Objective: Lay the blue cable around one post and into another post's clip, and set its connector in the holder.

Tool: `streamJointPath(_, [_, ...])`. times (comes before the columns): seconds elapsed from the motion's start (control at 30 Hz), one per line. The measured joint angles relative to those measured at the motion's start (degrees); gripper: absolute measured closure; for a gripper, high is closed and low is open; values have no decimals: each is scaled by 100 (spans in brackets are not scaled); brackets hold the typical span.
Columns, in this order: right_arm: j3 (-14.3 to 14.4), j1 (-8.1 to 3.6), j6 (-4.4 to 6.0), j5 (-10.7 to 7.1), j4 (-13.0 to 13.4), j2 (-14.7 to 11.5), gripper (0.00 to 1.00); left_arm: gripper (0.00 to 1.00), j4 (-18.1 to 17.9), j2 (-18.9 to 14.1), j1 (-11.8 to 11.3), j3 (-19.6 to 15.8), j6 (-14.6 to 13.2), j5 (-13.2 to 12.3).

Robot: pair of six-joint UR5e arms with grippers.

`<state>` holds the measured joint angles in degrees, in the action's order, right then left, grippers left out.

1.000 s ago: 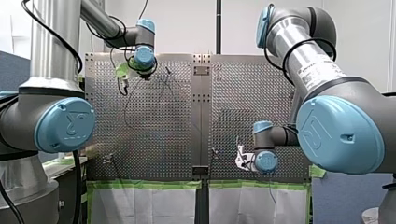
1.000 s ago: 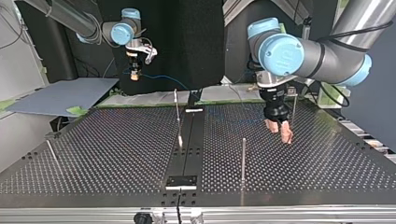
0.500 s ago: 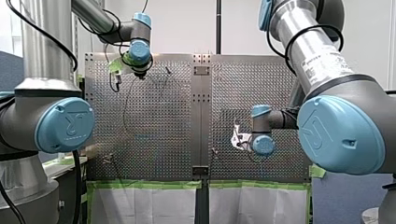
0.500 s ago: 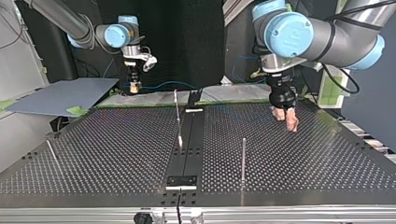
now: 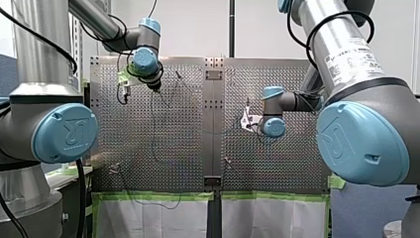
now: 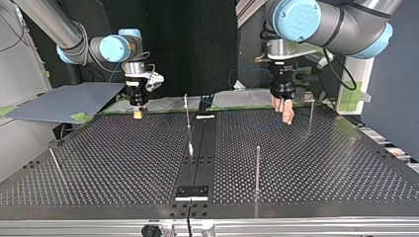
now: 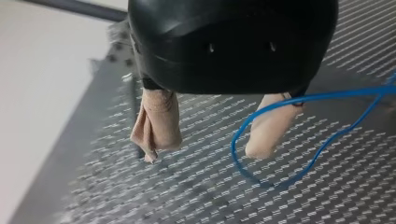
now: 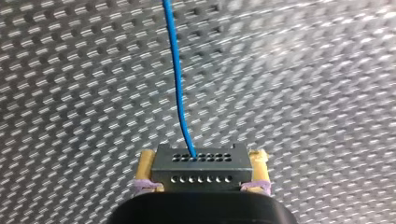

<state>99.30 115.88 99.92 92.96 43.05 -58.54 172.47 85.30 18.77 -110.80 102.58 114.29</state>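
Your right gripper (image 8: 203,157) clamped on the connector (image 8: 201,171), its blue cable (image 8: 175,70) over the perforated table (image 6: 321,163), your left gripper (image 7: 206,148) spread, cable looping past one beige pad (image 7: 271,128), UR logo (image 5: 68,130) on a joint cap (image 5: 49,148), green tape (image 5: 148,197) at the table's edge.

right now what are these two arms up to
My right gripper holds the grey connector between its fingers over the perforated table, with the blue cable running ahead of it. My left gripper is open, and the cable loops past one of its fingers. The connector is not yet set down.
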Motion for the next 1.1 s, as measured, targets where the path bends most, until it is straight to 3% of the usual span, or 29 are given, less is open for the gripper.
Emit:
streamJointPath(0.23, [-308,50,118,-49,-309,-308,100,0,266,-10,110,-280,-171,-148])
streamJointPath(0.5, [-690,132,119,-166,-703,-703,100,0,131,-34,145,-658,150,-514])
streamJointPath(0.67, [-771,222,119,-231,-935,-935,100,0,-98,-78,149,-919,412,-778])
streamJointPath(0.93, [-787,532,79,-309,-1317,-1316,100,0,-496,-224,153,-1123,813,-1180])
streamJointPath(1.1, [-834,796,56,-199,-1548,-1583,100,0,-774,-258,164,-1119,1090,-1456])
